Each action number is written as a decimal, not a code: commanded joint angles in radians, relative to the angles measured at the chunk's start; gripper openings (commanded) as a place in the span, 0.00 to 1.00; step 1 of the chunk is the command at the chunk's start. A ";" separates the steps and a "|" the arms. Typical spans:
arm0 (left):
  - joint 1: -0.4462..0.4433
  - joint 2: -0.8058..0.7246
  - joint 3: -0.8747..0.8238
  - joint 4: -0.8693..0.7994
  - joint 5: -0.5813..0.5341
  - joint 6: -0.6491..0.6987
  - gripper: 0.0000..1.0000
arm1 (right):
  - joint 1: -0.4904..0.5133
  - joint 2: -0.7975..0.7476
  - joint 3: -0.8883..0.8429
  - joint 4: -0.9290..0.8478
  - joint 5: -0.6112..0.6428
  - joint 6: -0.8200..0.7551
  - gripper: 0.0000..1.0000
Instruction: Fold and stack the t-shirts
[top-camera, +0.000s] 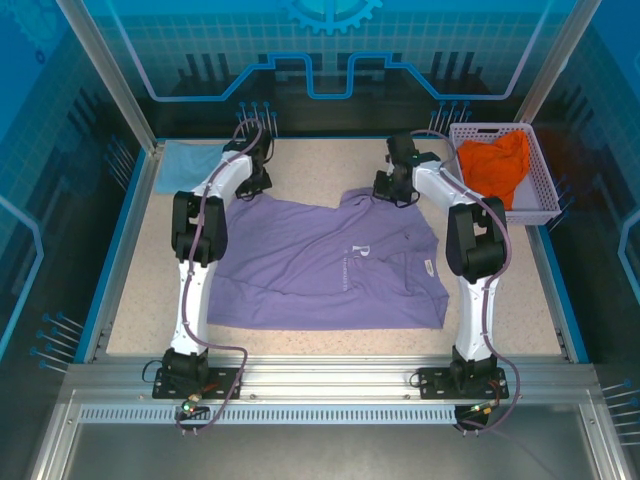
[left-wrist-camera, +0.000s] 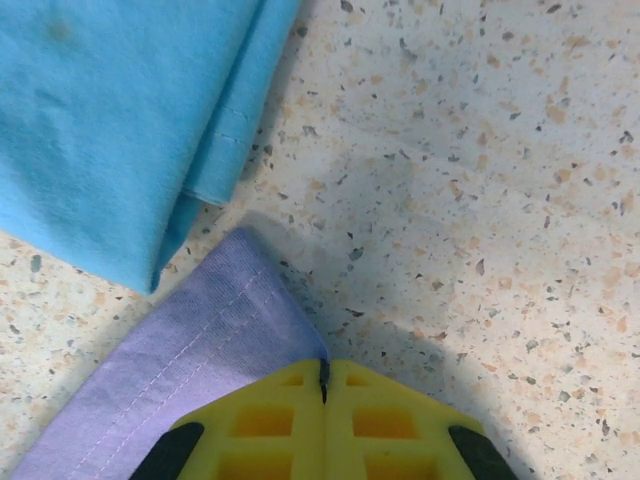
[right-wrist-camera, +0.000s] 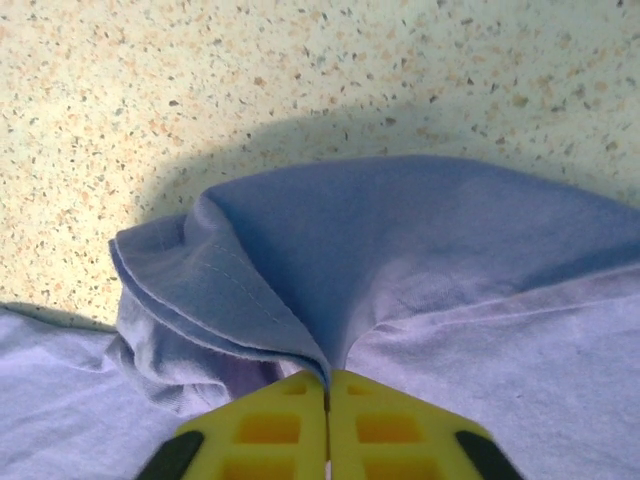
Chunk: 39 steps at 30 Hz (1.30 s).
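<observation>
On the speckled worktop (top-camera: 300, 165), the left hand (left-wrist-camera: 323, 375) and the right hand (right-wrist-camera: 327, 385) are each clamped tight on the far edge of the spread lavender t-shirt (top-camera: 320, 265).

Bright, even overhead light; soft shadows; wrist views sharp

The white lettering (top-camera: 355, 262) on the lavender shirt (top-camera: 290, 275) is too small to read.

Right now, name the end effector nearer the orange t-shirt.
Right. The right end effector grips the purple t-shirt beside the basket holding the orange t-shirt; the left end effector is across the table by the blue t-shirt.
</observation>
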 joint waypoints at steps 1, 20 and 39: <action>-0.002 -0.082 -0.023 0.007 -0.041 0.039 0.00 | -0.013 0.010 0.033 -0.011 0.013 -0.026 0.00; 0.009 -0.509 -0.577 0.317 -0.015 0.042 0.00 | 0.010 -0.526 -0.318 -0.129 0.097 -0.187 0.00; 0.027 -0.746 -0.839 0.317 0.041 0.101 0.00 | -0.096 -0.895 -0.672 -0.197 -0.052 -0.069 0.00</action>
